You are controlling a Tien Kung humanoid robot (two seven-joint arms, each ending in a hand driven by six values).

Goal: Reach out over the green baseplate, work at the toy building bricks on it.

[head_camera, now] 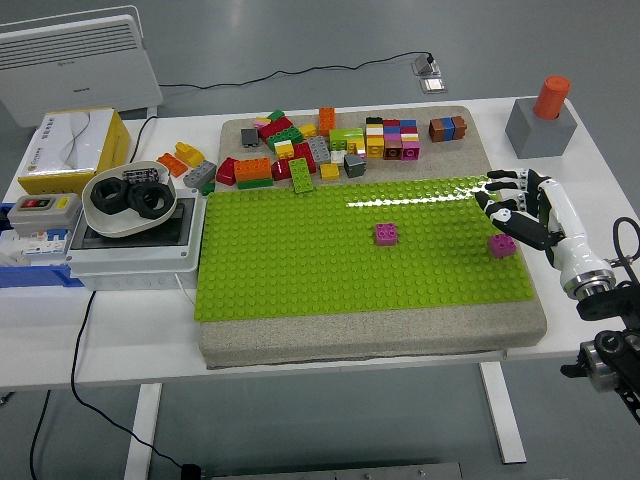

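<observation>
The green baseplate lies on a grey pad in the middle of the table. Two magenta bricks sit on it: one near the centre, another by the right edge. My right hand reaches in from the right, hovering over the plate's right edge just above and beside the right magenta brick. Its fingers are spread and hold nothing. The left arm does not show.
A pile of loose coloured bricks lies on the pad behind the baseplate. A grey block with an orange cylinder stands at the back right. At the left are a white box with black rings and a yellow carton.
</observation>
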